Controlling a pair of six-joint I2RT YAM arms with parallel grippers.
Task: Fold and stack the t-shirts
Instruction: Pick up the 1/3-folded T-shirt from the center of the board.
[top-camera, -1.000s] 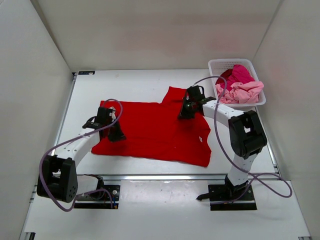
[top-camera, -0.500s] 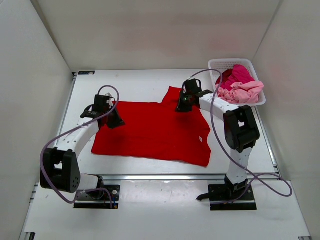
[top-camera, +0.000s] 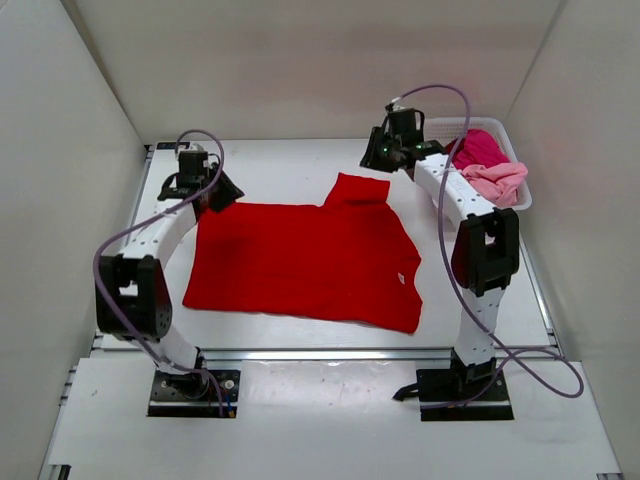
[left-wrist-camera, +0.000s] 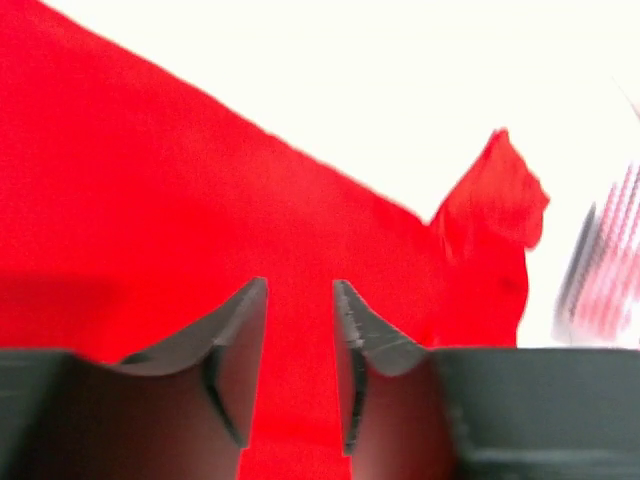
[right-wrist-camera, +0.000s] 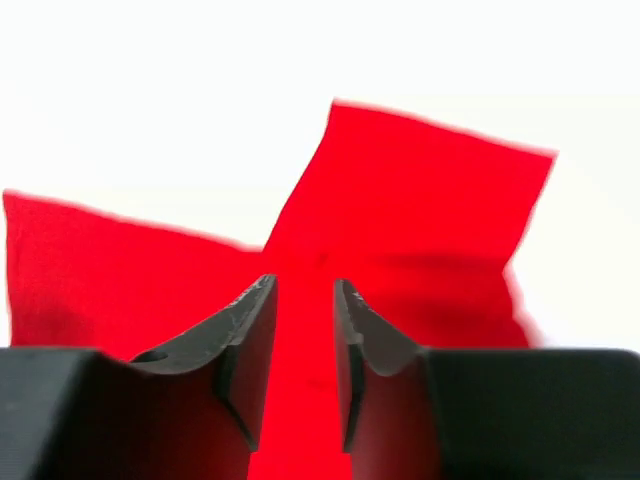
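A bright red t-shirt (top-camera: 300, 260) lies folded in half lengthwise on the white table, one sleeve (top-camera: 360, 188) pointing to the far side and a small white label (top-camera: 402, 278) near its right edge. My left gripper (top-camera: 220, 192) hovers at the shirt's far left corner, jaws slightly apart and empty; the left wrist view shows red cloth (left-wrist-camera: 200, 200) beyond its tips (left-wrist-camera: 300, 285). My right gripper (top-camera: 376, 156) hangs above the table just beyond the sleeve, jaws slightly apart and empty (right-wrist-camera: 303, 282), with the sleeve (right-wrist-camera: 420, 200) below. A magenta t-shirt (top-camera: 480, 148) and a pale pink t-shirt (top-camera: 495, 182) lie crumpled in the basket.
A white lattice basket (top-camera: 430, 128) stands at the far right corner beside the right arm. White walls enclose the table on three sides. A metal rail (top-camera: 330, 353) runs along the near edge by the arm bases.
Both grippers have risen off the red shirt and swung toward the far side, the left to the far left corner, the right past the sleeve. The shirt stays flat.
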